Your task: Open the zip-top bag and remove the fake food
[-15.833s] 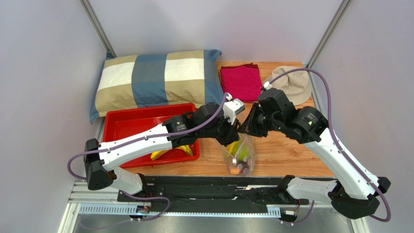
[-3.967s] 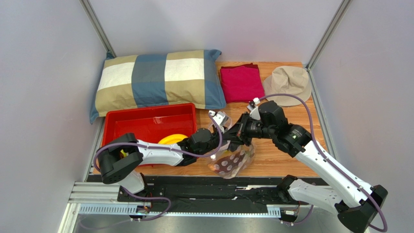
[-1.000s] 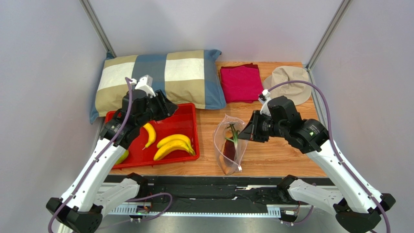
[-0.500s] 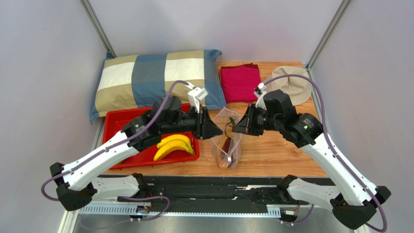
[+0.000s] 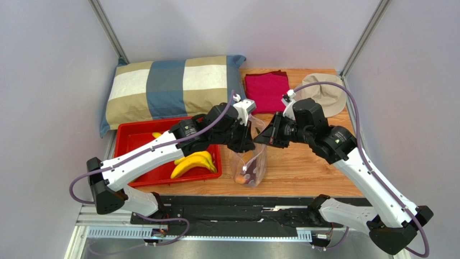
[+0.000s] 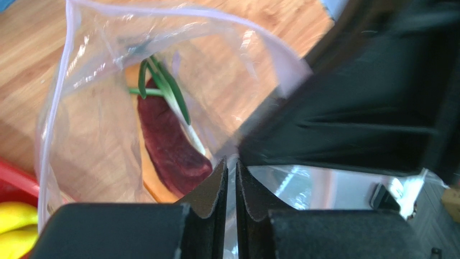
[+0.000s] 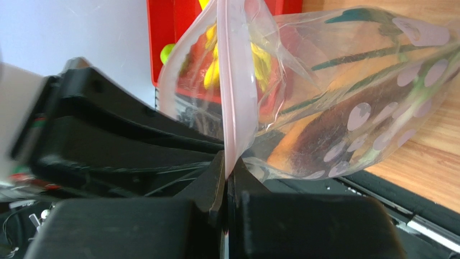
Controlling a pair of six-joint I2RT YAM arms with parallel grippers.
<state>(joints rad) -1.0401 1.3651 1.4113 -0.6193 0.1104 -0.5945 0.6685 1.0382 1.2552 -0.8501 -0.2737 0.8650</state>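
Note:
The clear zip-top bag [image 5: 249, 162] hangs between both grippers over the wooden table. My right gripper [image 5: 259, 139] is shut on its pink zip strip [image 7: 233, 91] on the right side. My left gripper [image 5: 247, 141] is shut on nothing, its tips in the bag's mouth. The mouth gapes. Inside lie fake food pieces: a dark red piece [image 6: 170, 145] on an orange one, and green stalks [image 6: 162, 83]. Yellow bananas [image 5: 191, 163] lie in the red tray.
The red tray [image 5: 137, 139] sits left of the bag, under my left arm. Behind it lies a checked pillow [image 5: 173, 86]. A folded red cloth [image 5: 267, 91] and a beige hat [image 5: 326, 89] are at the back right. A black rail [image 5: 232, 208] runs along the near edge.
My left arm swung from over the red tray across to the bag, and its jaws closed on the bag's left rim. The right gripper kept its hold and lifted slightly.

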